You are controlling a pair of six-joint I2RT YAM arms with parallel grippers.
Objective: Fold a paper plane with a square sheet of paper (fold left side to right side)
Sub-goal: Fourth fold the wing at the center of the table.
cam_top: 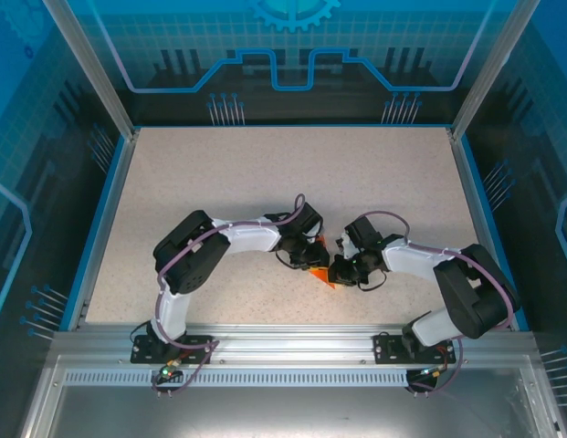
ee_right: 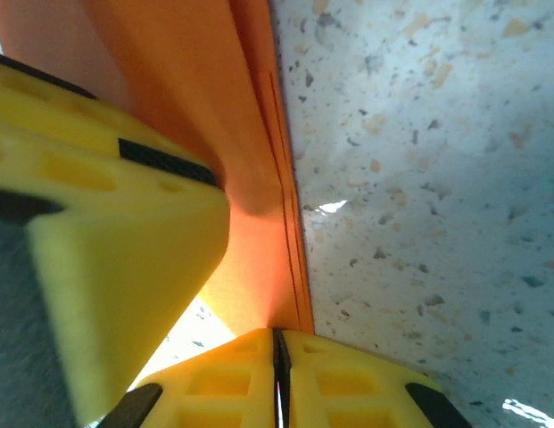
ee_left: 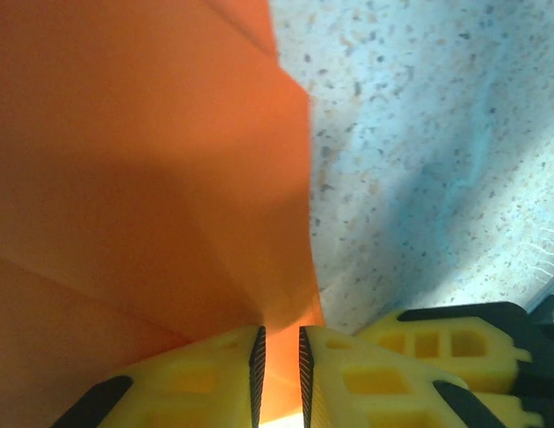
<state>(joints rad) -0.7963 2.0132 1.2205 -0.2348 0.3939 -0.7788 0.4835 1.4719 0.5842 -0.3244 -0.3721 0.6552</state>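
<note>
Right gripper [ee_right: 277, 349] clamps the orange paper [ee_left: 125, 178] at table's six o'clock, I judge anchoring creases; left gripper [ee_left: 281, 346] hold I cannot confirm.

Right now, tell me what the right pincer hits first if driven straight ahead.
The orange paper that the right pincer pinches; beyond it probably the speckled table, though depth is unclear.

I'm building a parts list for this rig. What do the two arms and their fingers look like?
Both the left arm and right arm have bulky black joints linked by white sections, with a thin purple-grey cable looped along each. The fingers are bright yellow blocks with rectangular recesses and black ribbed pads.
</note>
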